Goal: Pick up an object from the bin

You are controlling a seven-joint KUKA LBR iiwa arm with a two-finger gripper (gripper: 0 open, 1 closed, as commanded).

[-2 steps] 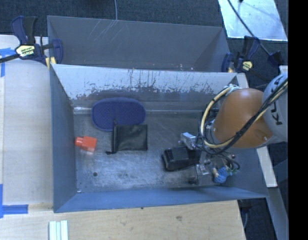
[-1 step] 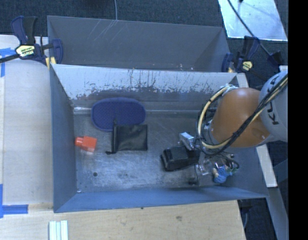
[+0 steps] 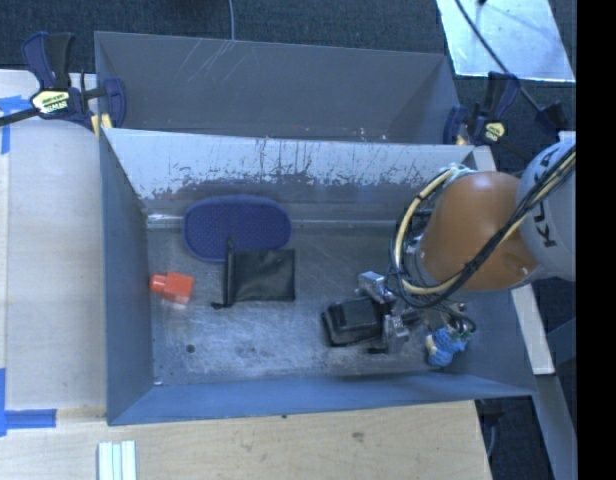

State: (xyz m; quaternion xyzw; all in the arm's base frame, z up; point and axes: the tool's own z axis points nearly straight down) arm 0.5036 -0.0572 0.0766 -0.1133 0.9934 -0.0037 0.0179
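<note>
- We count one black folded pouch [image 3: 260, 276], our landmark.
- We count one blue oval pad [image 3: 238, 226], touching the pouch's upper edge.
- One orange block [image 3: 171, 287], left of the pouch.
- One black boxy thing [image 3: 348, 322], right of the pouch.
- One small blue thing [image 3: 443, 349], farther right of the pouch.

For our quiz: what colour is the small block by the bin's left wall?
The small block is orange, in the camera view.

Bin [image 3: 128, 268]: scuffed matt grey metal. Black pouch [image 3: 260, 275]: cloth. Orange block [image 3: 172, 287]: plastic.
</note>
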